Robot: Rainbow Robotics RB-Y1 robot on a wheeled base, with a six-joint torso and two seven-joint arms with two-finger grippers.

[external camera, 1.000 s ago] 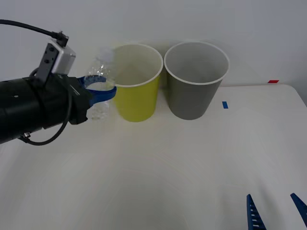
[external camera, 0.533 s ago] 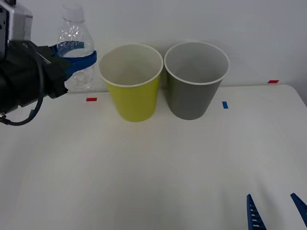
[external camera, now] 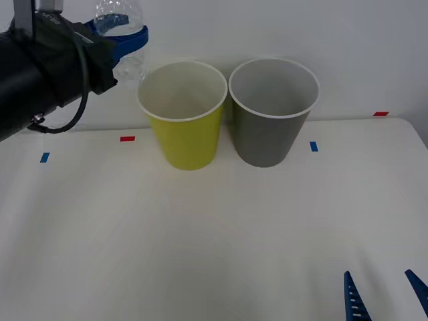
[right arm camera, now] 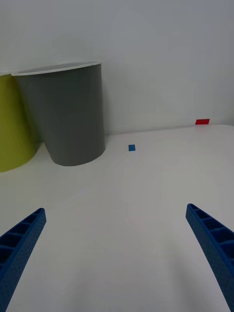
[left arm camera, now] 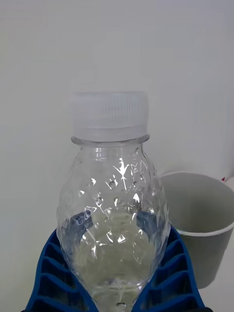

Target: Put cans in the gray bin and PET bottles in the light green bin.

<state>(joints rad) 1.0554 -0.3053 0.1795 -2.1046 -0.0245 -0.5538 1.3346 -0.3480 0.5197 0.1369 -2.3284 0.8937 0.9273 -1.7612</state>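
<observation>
My left gripper (external camera: 128,41) is shut on the PET bottle (external camera: 119,15), a clear ribbed bottle with a white cap (left arm camera: 108,116). It holds the bottle upright in the air, higher than the rim of the light green bin (external camera: 184,115) and just to that bin's left. In the left wrist view the blue fingers (left arm camera: 48,275) wrap the PET bottle (left arm camera: 112,209) low on its body. The gray bin (external camera: 273,112) stands right of the green one, nearly touching it. My right gripper (external camera: 381,294) rests open at the table's near right corner, facing the gray bin (right arm camera: 68,117).
Both bins stand at the back of the white table (external camera: 214,227), against a white wall. Small tape marks lie on the table: red (external camera: 127,139), blue (external camera: 44,158), blue (external camera: 313,146) and red (external camera: 380,114). A pale-rimmed bin (left arm camera: 200,214) shows behind the bottle.
My left arm has lifted the bottle from beside the green bin to above rim height, swinging left and then back right. The right arm has not moved.
</observation>
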